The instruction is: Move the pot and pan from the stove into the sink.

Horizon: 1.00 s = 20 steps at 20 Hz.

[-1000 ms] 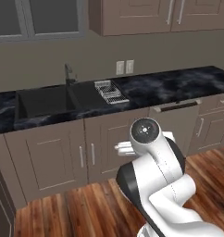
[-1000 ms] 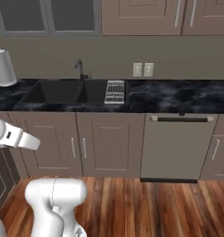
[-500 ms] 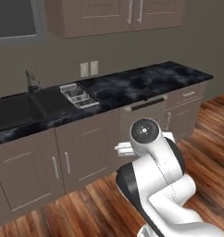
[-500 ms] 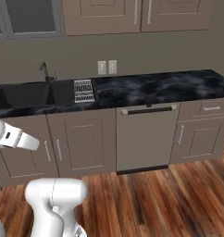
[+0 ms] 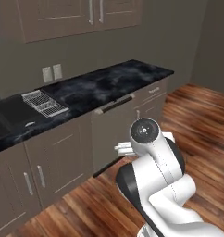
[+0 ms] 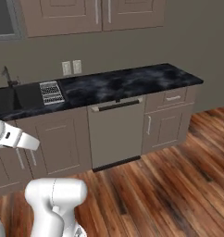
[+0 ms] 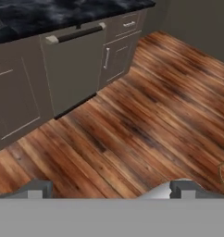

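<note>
The pot, the pan and the stove are out of view. The sink (image 5: 7, 118) is a dark basin set in the black marbled counter at the far left, and its edge (image 6: 12, 98) sits below a curved dark faucet (image 6: 6, 76). In the hand view my gripper (image 7: 111, 190) is open, its two fingertips (image 7: 37, 189) wide apart with nothing between them. It looks down at wooden floor in front of the cabinets, well away from the counter.
A wire dish rack (image 5: 44, 102) (image 6: 50, 91) lies over the right end of the sink. A dishwasher front (image 6: 115, 132) (image 7: 70, 60) and drawers (image 6: 171, 115) stand below the counter. Wooden floor (image 6: 178, 185) stretches to the right toward a wall corner.
The whole scene has slid left in both base views, so the base has turned or driven right. The sink has moved from the middle to the left edge. The gripper stays open.
</note>
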Available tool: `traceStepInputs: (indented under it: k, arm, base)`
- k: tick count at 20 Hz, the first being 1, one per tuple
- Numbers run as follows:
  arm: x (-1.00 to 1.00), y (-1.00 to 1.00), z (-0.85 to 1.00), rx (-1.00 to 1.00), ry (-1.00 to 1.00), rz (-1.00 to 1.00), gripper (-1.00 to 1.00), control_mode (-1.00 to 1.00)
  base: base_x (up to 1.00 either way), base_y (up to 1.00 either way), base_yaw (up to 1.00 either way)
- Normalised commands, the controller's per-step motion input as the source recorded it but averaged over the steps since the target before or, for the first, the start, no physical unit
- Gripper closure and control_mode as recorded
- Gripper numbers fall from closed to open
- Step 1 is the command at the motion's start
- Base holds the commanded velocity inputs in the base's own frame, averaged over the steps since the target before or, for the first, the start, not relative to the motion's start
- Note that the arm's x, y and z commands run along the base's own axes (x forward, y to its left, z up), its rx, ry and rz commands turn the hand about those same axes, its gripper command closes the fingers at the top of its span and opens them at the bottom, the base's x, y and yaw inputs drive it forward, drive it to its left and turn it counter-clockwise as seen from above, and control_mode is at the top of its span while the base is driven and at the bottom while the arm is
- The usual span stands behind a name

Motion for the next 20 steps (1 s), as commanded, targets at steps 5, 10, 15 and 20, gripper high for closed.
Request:
traceStepInputs:
  k: [5,10,15,20]
  arm:
    - [0.0,0.0,0.0,0.0,0.0,0.0,-1.0,1.0]
    - [0.0,0.0,0.0,0.0,0.0,0.0,-1.0,1.0]
    - [0.0,0.0,0.0,0.0,0.0,0.0,-1.0,1.0]
    - [0.0,0.0,0.0,0.0,0.0,0.0,-1.0,1.0]
  base:
    - [-0.14,0.0,-0.39]
    - [-0.13,0.0,-0.39]
    - [-0.12,0.0,-0.4]
    - [-0.11,0.0,-0.4]
